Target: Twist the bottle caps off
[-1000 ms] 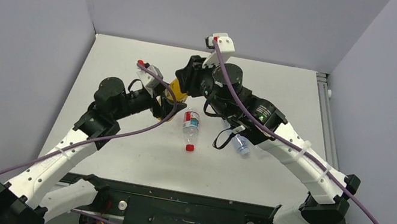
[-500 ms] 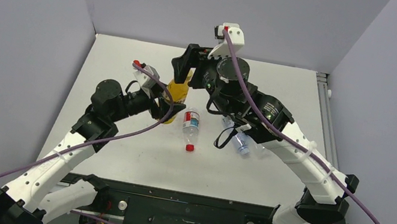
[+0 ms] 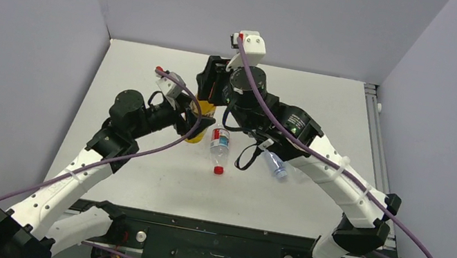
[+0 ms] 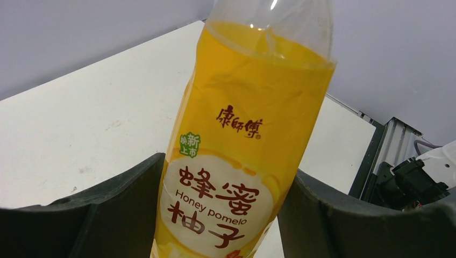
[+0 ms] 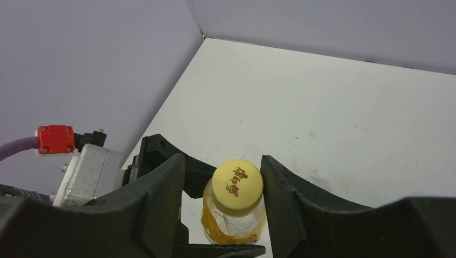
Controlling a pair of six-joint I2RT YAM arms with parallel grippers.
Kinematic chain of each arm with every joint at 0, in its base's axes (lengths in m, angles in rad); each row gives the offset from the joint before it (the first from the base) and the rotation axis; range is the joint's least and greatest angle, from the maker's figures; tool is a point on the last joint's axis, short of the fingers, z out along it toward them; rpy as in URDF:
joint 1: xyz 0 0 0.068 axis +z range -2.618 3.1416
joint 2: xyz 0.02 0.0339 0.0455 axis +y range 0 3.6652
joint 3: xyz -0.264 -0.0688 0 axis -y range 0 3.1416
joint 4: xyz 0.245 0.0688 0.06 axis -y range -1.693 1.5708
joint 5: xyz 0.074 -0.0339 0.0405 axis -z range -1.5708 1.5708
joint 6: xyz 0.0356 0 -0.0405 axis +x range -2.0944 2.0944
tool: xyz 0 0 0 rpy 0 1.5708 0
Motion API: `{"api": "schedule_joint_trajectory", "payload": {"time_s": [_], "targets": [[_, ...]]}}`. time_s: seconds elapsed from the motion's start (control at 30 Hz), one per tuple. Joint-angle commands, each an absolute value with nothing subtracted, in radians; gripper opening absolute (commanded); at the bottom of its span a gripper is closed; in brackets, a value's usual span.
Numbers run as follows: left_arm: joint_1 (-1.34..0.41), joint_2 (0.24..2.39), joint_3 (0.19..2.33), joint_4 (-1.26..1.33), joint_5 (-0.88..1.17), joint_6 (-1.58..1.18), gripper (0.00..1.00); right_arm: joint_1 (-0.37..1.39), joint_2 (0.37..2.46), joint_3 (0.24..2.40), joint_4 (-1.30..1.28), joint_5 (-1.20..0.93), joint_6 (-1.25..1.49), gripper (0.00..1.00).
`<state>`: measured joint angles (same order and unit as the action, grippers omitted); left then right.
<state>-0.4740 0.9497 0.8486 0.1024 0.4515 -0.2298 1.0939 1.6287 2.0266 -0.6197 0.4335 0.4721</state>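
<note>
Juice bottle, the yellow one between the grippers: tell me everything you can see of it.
The juice bottle is clear plastic and looks empty, with a yellow Honey pomelo label. Its yellow cap, printed on top, is on. The left gripper holds it near upright, jaws pressed on both sides of its body. The right gripper has its jaws flanking the cap, contact unclear.

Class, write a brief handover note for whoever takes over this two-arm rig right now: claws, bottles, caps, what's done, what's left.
Left claw: shut on the yellow juice bottle, cap end up.
Right claw: open, straddling the yellow cap, a gap on one side.
Red-label bottle lies on the table, red cap on. Blue-label bottle lies under the right arm; its cap is hard to see.
Done: no cap seen off.
Left: probably close on the yellow cap and twist it off, then the other bottles.
</note>
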Motion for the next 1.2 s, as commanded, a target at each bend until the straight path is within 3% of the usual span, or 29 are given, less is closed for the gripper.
{"api": "schedule_joint_trajectory", "payload": {"time_s": [0.0,0.1,0.23,0.3,0.33,0.5,0.67,0.8,1.07,1.1,1.13,1.17], "targets": [[-0.468,0.928,0.900,0.152,0.433,-0.255,0.00,1.087,1.636,2.070,-0.642,0.453,0.468,0.48],[-0.468,0.927,0.903,0.147,0.427,-0.257,0.00,1.083,1.635,2.063,-0.635,0.447,0.478,0.40],[-0.468,0.937,0.910,0.149,0.423,-0.266,0.00,1.080,1.625,2.054,-0.618,0.441,0.478,0.11],[-0.468,0.941,0.914,0.148,0.423,-0.272,0.00,1.079,1.613,2.040,-0.599,0.425,0.472,0.01],[-0.468,0.942,0.920,0.148,0.424,-0.277,0.00,1.077,1.607,2.032,-0.590,0.413,0.464,0.00],[-0.448,0.936,0.956,0.134,0.515,-0.312,0.00,1.046,1.566,2.008,-0.512,0.145,0.388,0.00],[-0.359,0.915,0.955,0.241,0.784,-0.490,0.00,0.963,1.513,1.973,-0.426,-0.314,0.383,0.00],[-0.334,0.910,0.961,0.318,0.946,-0.599,0.00,0.928,1.453,1.886,-0.310,-0.563,0.380,0.00],[-0.352,0.915,0.978,0.368,1.027,-0.686,0.00,0.926,1.427,1.888,-0.330,-0.586,0.319,0.01],[-0.352,0.916,0.975,0.362,1.023,-0.676,0.00,0.926,1.424,1.889,-0.343,-0.553,0.315,0.09],[-0.353,0.919,0.974,0.346,1.010,-0.666,0.00,0.937,1.416,1.887,-0.349,-0.423,0.314,0.29],[-0.353,0.919,0.971,0.335,0.997,-0.631,0.00,0.946,1.411,1.881,-0.362,-0.343,0.308,0.38]]}}
